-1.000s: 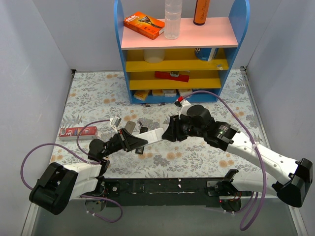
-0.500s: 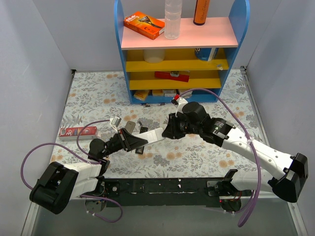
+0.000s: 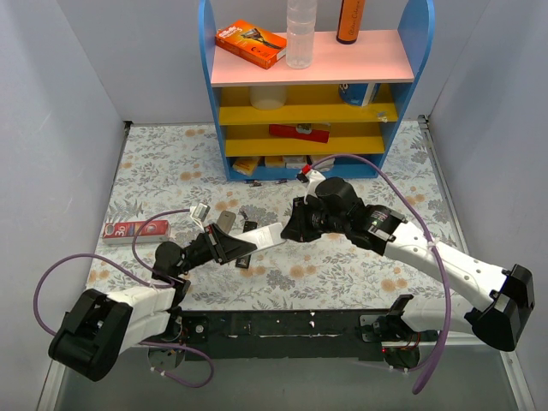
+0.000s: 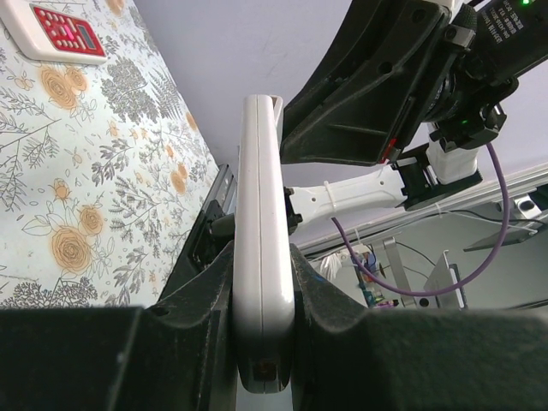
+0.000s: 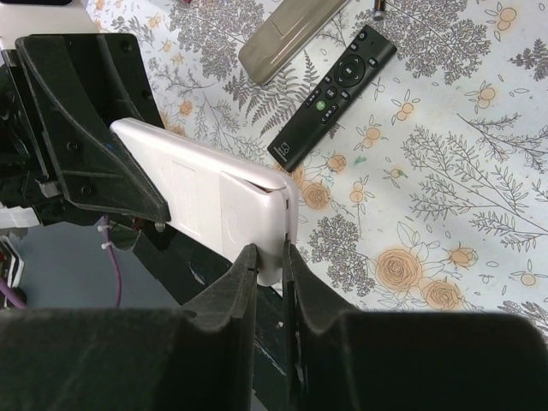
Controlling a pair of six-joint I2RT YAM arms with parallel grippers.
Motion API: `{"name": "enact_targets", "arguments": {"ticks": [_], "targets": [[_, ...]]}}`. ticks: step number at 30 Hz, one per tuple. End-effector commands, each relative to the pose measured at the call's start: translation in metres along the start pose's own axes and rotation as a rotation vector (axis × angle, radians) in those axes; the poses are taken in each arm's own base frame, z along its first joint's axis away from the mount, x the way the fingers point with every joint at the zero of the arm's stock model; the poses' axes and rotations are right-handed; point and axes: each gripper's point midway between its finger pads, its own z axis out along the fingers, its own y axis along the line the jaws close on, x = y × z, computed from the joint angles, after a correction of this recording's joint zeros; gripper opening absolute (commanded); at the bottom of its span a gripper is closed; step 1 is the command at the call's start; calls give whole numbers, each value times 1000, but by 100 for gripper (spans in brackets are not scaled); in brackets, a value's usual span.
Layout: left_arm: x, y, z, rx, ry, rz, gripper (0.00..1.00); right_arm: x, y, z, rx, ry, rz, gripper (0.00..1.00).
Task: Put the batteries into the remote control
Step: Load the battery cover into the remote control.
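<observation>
The white remote control point(image 3: 265, 235) is held above the mat between both grippers. My left gripper point(image 3: 231, 247) is shut on one end; in the left wrist view the remote point(image 4: 259, 214) stands edge-on between the fingers point(image 4: 263, 330). My right gripper point(image 3: 292, 229) is shut on the other end, pinching the remote's rim point(image 5: 267, 261); its back panel point(image 5: 201, 197) faces that camera. Tiny dark batteries point(image 3: 254, 181) lie on the mat in front of the shelf; one shows at the top edge of the right wrist view point(image 5: 378, 8).
A red-and-white box lies at the left; a white thing with red buttons shows in the left wrist view point(image 4: 60, 30). A slim grey remote point(image 5: 287, 30) and a black remote point(image 5: 334, 81) lie under the grippers. A blue shelf unit point(image 3: 312, 86) stands at the back.
My right arm has shifted slightly left and turned at the wrist. My left gripper has kept hold of the white remote, which has barely moved, and my right gripper has closed on it.
</observation>
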Motion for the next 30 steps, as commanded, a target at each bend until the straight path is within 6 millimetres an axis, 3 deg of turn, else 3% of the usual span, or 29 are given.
{"name": "enact_targets", "arguments": {"ticks": [1, 6, 13, 17, 25, 30], "targets": [[5, -113, -32, 463, -80, 287, 0, 19, -20, 6, 66, 46, 6, 21], [5, -113, -33, 462, -83, 284, 0, 17, -23, 1, 81, 21, 8, 32], [6, -115, -34, 470, -80, 289, 0, 10, -25, -3, 96, -15, 4, 32], [7, -117, -35, 476, -81, 292, 0, 8, -18, -2, 58, -27, 4, 29], [7, -125, -36, 503, -76, 324, 0, 19, -16, 7, 29, 24, 6, 10], [8, -131, -38, 524, -87, 349, 0, 24, -2, 13, -41, 44, 9, 7]]}}
